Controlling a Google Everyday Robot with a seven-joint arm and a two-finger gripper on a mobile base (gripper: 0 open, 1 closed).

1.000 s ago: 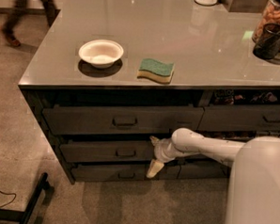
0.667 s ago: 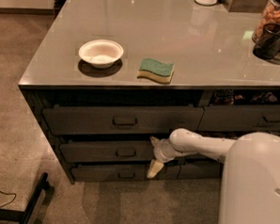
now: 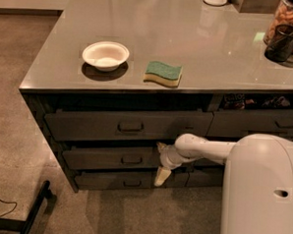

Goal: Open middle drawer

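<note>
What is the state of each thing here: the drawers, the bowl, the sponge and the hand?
middle drawer: not visibly pulled out, handle free.
top drawer: not visibly pulled out.
bowl: upright, empty, on the counter.
sponge: lying flat, green side up.
hand: at the middle drawer's right end, off its handle.

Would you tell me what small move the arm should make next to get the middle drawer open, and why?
Probably slide the gripper along the middle drawer toward the handle at its centre: the gripper sits at the drawer's right end, beside the handle rather than on it.
</note>
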